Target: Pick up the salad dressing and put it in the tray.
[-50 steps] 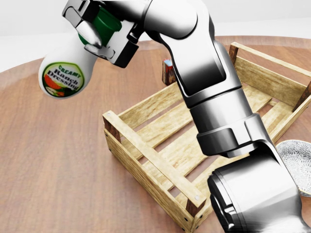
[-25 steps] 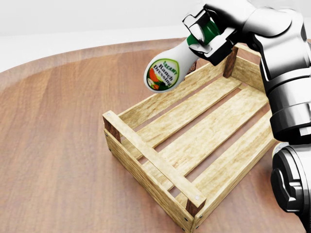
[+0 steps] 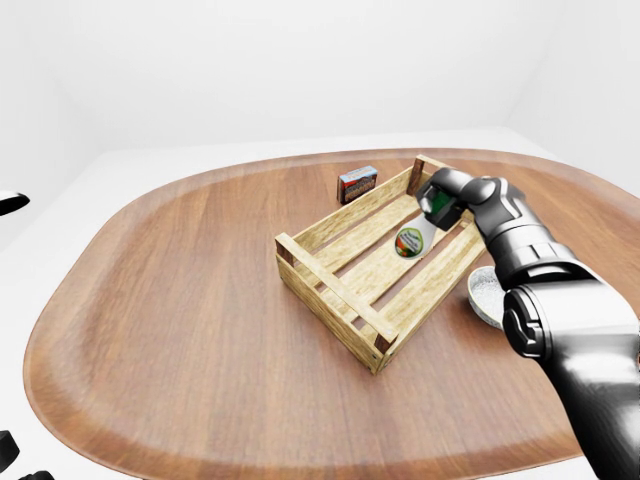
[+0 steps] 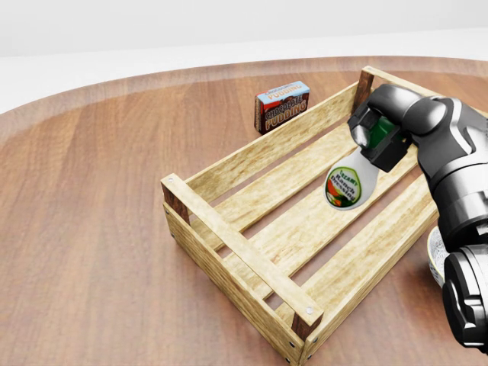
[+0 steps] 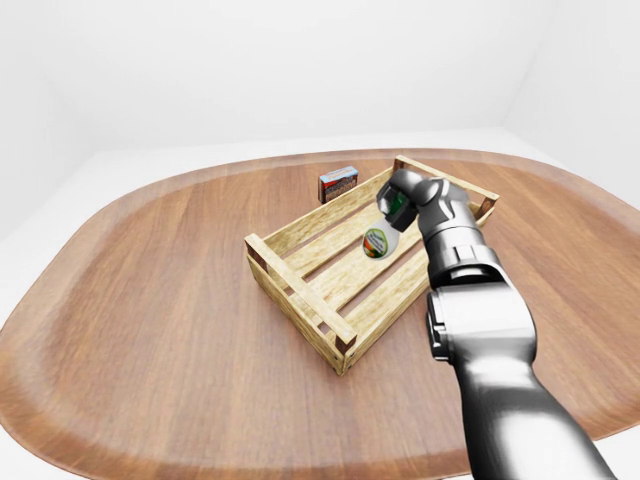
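Along the bottom right of the head view the robot's grey right arm rises from the lower edge and reaches up over the wooden tray (image 4: 229, 242), a slatted crate that lies at an angle on the round brown table (image 4: 84, 229), its near corner toward the bottom of the view. Beside the arm, at the right edge, a sliver of a patterned bowl (image 3: 483, 290) sits on the table just outside the tray's long wall. Higher up, the right hand (image 4: 379, 137) is closed round the green cap end of the salad dressing (image 4: 347, 185), a white bottle that hangs tilted, label end down, over the slats in the far half of the tray; its base seems to be just above the slats or barely touching them, though the angle makes that hard to settle. Beyond the tray's far wall a small chocolate pudding box (image 4: 282, 105) stands on the table. At the far left edge of the left-eye view a small dark shape shows, possibly the left hand; its fingers cannot be made out.
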Motion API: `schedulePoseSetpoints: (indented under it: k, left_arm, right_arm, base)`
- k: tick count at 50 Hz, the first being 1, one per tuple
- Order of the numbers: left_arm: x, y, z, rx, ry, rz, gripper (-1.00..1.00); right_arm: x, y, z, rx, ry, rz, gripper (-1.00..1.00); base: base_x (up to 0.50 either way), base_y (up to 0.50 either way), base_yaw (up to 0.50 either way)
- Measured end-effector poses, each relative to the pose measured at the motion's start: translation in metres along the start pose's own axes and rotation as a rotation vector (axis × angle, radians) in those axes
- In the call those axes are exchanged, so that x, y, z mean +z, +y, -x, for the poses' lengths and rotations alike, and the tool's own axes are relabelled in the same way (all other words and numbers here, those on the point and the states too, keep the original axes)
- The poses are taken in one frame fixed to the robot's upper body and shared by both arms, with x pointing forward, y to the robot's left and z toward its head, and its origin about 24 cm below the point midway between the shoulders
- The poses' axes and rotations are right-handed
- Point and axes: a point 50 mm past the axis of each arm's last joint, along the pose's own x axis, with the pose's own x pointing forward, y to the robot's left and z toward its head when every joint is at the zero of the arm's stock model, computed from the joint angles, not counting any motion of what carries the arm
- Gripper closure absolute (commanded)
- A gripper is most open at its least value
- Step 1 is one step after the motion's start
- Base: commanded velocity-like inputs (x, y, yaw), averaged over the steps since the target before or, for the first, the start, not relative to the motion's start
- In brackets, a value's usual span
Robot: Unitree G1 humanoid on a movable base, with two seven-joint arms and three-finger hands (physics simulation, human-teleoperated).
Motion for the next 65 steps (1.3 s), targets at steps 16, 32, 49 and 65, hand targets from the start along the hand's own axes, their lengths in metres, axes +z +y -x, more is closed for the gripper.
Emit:
schedulePoseSetpoints:
  k: [16,32,49,65]
  left_arm:
    - [-0.002,0.000,0.001,0.000,0.008,0.000,-1.00]
    - [-0.007,0.001,0.001,0.000,0.025,0.004,-1.00]
    - [-0.009,0.001,0.001,0.001,0.035,0.006,-1.00]
    - [-0.009,0.001,0.002,0.000,0.034,0.006,-1.00]
  right_arm:
    - [-0.004,0.019,-0.009,-0.139,0.100,0.257,0.98]
    - [-0.013,0.043,-0.015,-0.064,0.133,0.303,0.98]
    - [-0.042,0.049,-0.014,-0.033,0.199,0.278,0.98]
    - [-0.051,0.053,-0.014,-0.057,0.200,0.219,0.98]
  base:
    - [0.00,0.00,0.00]
    - [0.00,0.00,0.00]
    - [0.00,0.00,0.00]
    - [0.00,0.00,0.00]
